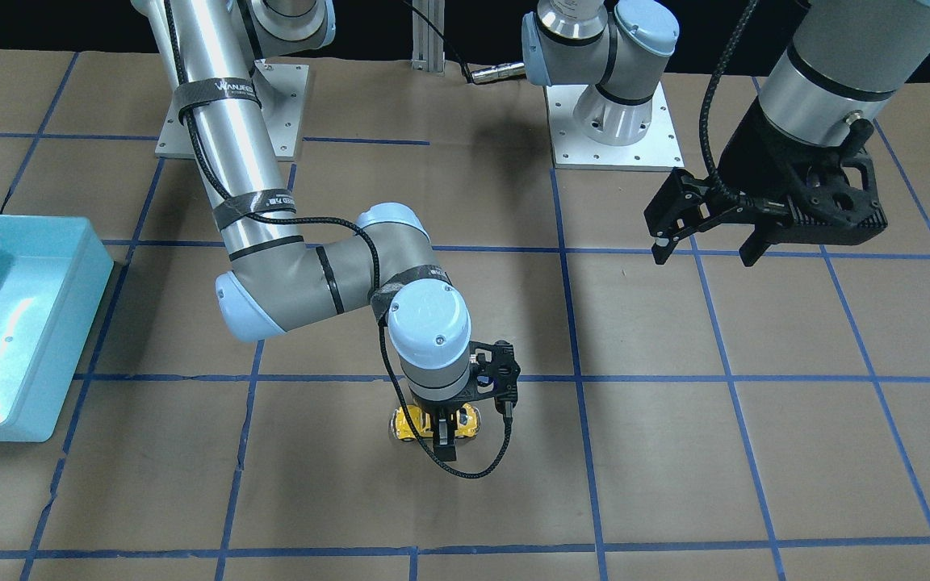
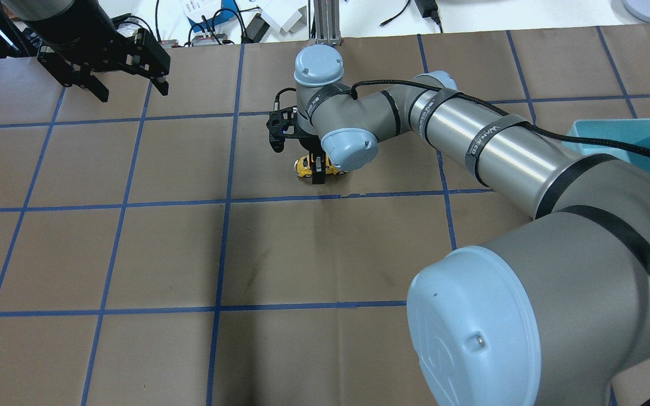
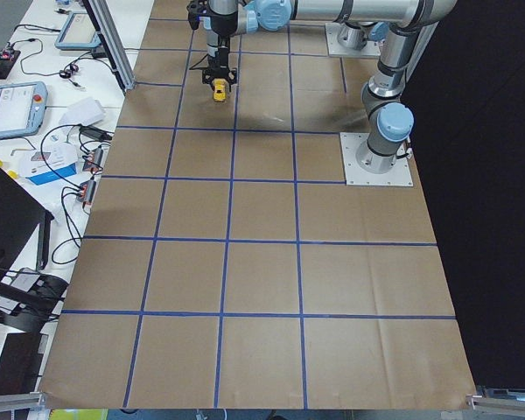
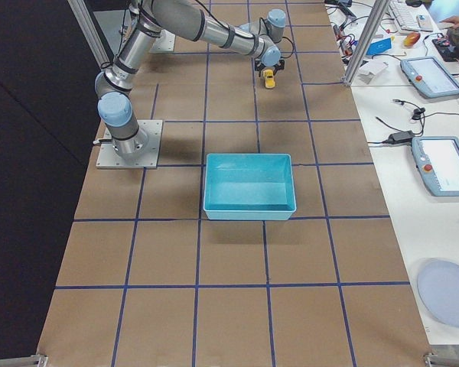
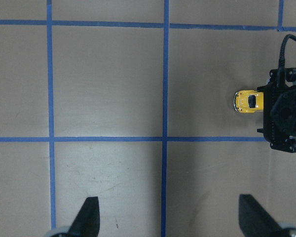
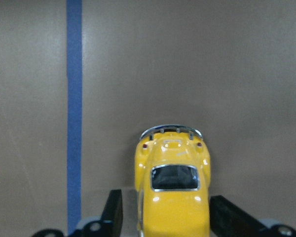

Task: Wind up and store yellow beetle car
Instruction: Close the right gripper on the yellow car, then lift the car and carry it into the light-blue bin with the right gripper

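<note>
The yellow beetle car (image 6: pixel 172 168) stands on its wheels on the brown paper table. My right gripper (image 1: pixel 442 432) comes straight down over it. In the right wrist view its two fingers (image 6: pixel 114 212) stand on either side of the car, not yet shut on it. The car also shows in the overhead view (image 2: pixel 304 166), the front-facing view (image 1: pixel 408 425) and the left wrist view (image 5: pixel 246 101). My left gripper (image 1: pixel 705 258) hangs open and empty high above the table, well off to the car's side; it also shows in the overhead view (image 2: pixel 133 93).
A light-blue bin (image 1: pixel 69 347) stands on the table on my right side, also seen in the exterior right view (image 4: pixel 250 206). Blue tape lines grid the paper. Both arm base plates sit at the robot's edge of the table.
</note>
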Robot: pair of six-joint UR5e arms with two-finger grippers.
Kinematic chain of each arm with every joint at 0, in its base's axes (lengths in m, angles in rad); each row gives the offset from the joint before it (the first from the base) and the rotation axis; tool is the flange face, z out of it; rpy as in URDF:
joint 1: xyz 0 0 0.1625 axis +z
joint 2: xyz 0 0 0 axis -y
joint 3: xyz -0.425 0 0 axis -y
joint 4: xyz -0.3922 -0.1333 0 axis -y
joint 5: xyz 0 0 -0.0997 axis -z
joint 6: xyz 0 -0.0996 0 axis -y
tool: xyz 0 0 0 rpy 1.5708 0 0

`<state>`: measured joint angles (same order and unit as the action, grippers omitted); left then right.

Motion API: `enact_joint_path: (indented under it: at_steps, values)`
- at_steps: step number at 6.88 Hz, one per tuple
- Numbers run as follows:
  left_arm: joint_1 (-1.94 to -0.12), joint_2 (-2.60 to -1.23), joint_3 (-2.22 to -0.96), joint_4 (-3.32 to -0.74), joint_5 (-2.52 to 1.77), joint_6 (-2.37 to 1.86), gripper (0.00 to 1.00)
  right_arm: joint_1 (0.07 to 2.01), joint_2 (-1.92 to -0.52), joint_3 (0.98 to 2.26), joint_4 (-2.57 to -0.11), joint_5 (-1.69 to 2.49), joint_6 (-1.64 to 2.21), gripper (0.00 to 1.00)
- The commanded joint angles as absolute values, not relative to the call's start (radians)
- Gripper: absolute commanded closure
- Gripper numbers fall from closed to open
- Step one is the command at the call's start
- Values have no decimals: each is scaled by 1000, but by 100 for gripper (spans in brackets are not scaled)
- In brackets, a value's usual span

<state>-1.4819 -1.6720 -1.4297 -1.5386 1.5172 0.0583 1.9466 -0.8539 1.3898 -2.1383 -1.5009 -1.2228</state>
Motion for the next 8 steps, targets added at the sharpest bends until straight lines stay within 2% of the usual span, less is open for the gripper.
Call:
enact_joint_path:
  at_steps: [1,2,4,6,8]
  values:
    - [-1482,-1672,-1430,-1539,1517,58,0,1947,-859,1391,-2138,-1538,-1218,77]
    - [-1482,-1671,-1430,-1539,1520,58,0,1944,-873,1381,-2137,-1548,-1230,77]
    - [-1482,-1669,-1430,-1539,1523,58,0,1910,-986,1382,-2059,-1614,-1235,80]
    - [-1482,-1671,-1430,-1539,1523,60,0,1734,-1142,1394,-1875,-1615,-1235,78]
    - [-1482,-1671,-1430,-1539,1522,58,0,1546,-1241,1397,-1767,-1644,-1227,80]
